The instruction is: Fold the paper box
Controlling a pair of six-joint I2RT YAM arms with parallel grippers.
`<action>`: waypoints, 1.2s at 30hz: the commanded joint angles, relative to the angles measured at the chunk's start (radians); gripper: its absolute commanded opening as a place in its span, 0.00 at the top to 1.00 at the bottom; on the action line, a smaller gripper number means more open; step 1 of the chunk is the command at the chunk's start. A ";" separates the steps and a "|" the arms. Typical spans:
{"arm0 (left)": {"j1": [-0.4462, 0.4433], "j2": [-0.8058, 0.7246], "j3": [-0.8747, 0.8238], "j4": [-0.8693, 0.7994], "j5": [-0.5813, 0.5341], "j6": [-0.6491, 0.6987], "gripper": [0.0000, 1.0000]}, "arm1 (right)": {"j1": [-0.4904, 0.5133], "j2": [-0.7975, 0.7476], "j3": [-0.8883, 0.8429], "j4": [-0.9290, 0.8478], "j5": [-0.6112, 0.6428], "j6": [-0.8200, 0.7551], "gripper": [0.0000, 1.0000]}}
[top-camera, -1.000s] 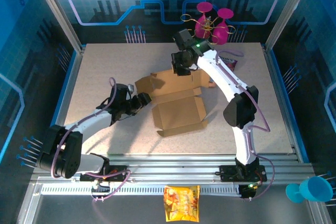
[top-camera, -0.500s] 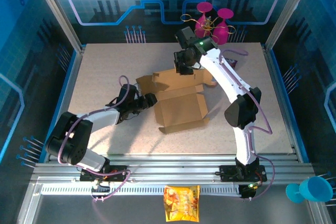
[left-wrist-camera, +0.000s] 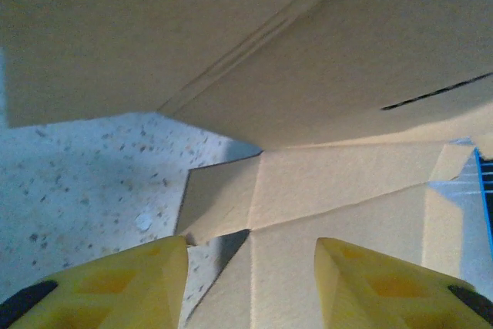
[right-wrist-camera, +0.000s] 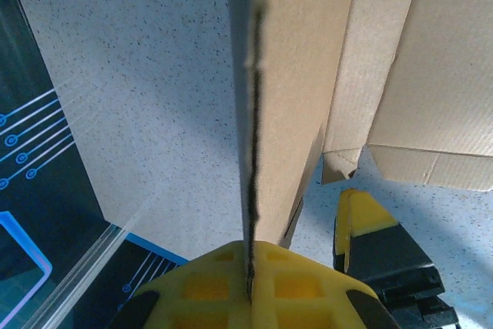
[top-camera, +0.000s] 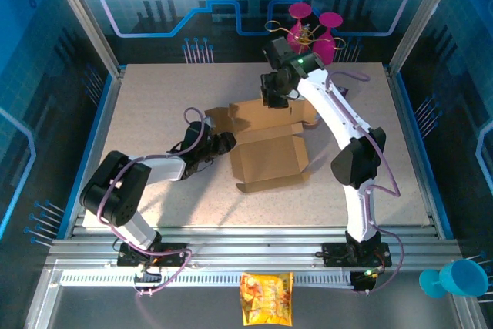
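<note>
Your left arm lies low across the table [top-camera: 154,98], elbow near its base, reaching right so that the left gripper [top-camera: 222,142] meets the left side of the paper box [top-camera: 266,161]. In the left wrist view the left gripper [left-wrist-camera: 250,244] has its yellow fingers [left-wrist-camera: 108,283] about half open, with a folded flap of the box [left-wrist-camera: 331,182] lying between and ahead of them, nothing pinched.

Your right arm rises from its base, bends at the elbow and stretches far forward, and the right gripper [top-camera: 271,100] points down at the box's far panel. In the right wrist view the right gripper [right-wrist-camera: 300,225] pinches that upright panel's edge between its fingers.

The box sits slightly right of the table's middle, its tray open. You have wide bare surface on the left and along the near edge.

You count two arms, one box, one snack bag [top-camera: 266,298] off the table in front, two pink cups [top-camera: 312,32] beyond the far edge and one blue cup [top-camera: 454,279].
</note>
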 commanded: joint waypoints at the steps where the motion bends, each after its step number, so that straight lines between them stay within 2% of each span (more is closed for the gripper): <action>1: -0.014 -0.084 -0.003 0.003 -0.073 -0.028 0.46 | -0.023 -0.029 0.026 -0.014 -0.024 0.037 1.00; 3: -0.011 -0.179 -0.032 -0.034 -0.093 -0.039 0.37 | -0.034 -0.032 0.028 -0.004 -0.031 0.049 1.00; 7: 0.029 -0.428 -0.089 -0.185 -0.050 -0.046 0.29 | -0.042 -0.049 0.048 0.000 -0.031 0.062 1.00; 8: 0.066 -0.486 -0.111 -0.210 -0.003 -0.067 0.30 | -0.044 -0.054 0.058 -0.007 -0.028 0.063 1.00; 11: 0.228 -0.585 -0.192 -0.226 0.180 -0.169 0.45 | -0.044 -0.072 0.079 -0.017 -0.019 0.073 1.00; 14: 0.369 -0.586 -0.292 -0.129 0.308 -0.298 0.54 | -0.044 -0.086 0.084 -0.012 -0.017 0.084 1.00; 16: 0.407 -0.526 -0.324 -0.050 0.354 -0.376 0.57 | -0.045 -0.091 0.087 -0.007 -0.018 0.088 1.00; 19: 0.415 -0.343 -0.315 0.134 0.412 -0.505 0.57 | -0.044 -0.103 0.087 -0.003 -0.020 0.095 1.00; 23: 0.409 -0.042 -0.266 0.517 0.444 -0.711 0.57 | -0.041 -0.111 0.085 -0.001 -0.023 0.100 1.00; 26: 0.381 0.145 -0.201 0.719 0.448 -0.820 0.56 | -0.040 -0.116 0.071 0.013 -0.028 0.106 1.00; 30: 0.298 0.288 -0.138 0.856 0.397 -0.887 0.52 | -0.037 -0.120 0.056 0.033 -0.032 0.113 1.00; 36: 0.229 0.357 -0.081 0.927 0.336 -0.930 0.49 | -0.040 -0.132 0.026 0.056 -0.040 0.115 1.00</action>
